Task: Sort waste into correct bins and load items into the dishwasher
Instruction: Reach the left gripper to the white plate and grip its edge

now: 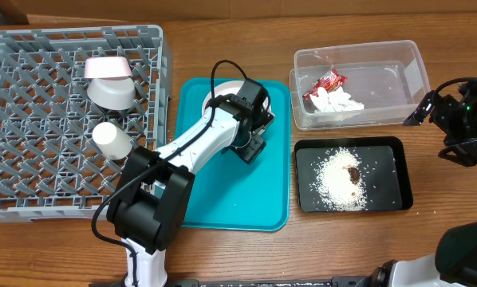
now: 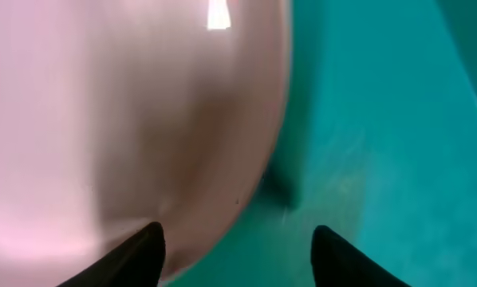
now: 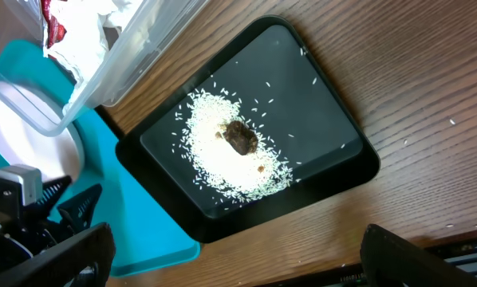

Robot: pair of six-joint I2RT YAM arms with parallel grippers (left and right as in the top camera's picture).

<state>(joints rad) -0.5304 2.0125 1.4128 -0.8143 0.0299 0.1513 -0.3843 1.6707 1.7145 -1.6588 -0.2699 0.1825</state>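
A white round plate (image 1: 216, 94) lies at the far end of the teal serving tray (image 1: 222, 199). My left gripper (image 1: 251, 145) is open at the plate's rim. In the left wrist view the plate (image 2: 127, 112) fills the left side, with one fingertip over its edge and the other over the teal tray (image 2: 382, 119). The grey dish rack (image 1: 79, 32) holds a greyish bowl (image 1: 109, 84) and a small white cup (image 1: 111, 139). My right gripper (image 1: 454, 119) is open and empty above the table at the right. The chopsticks and the smaller dish are out of view.
The clear tub (image 1: 398, 72) holds the red wrapper (image 1: 326, 81) and white tissue (image 1: 340, 102). The black tray (image 1: 386, 155) holds rice (image 1: 334, 183) and the brown lump (image 1: 354, 171). The right wrist view shows the black tray (image 3: 334, 119), rice (image 3: 222, 163), lump (image 3: 238, 137) and tub (image 3: 143, 48).
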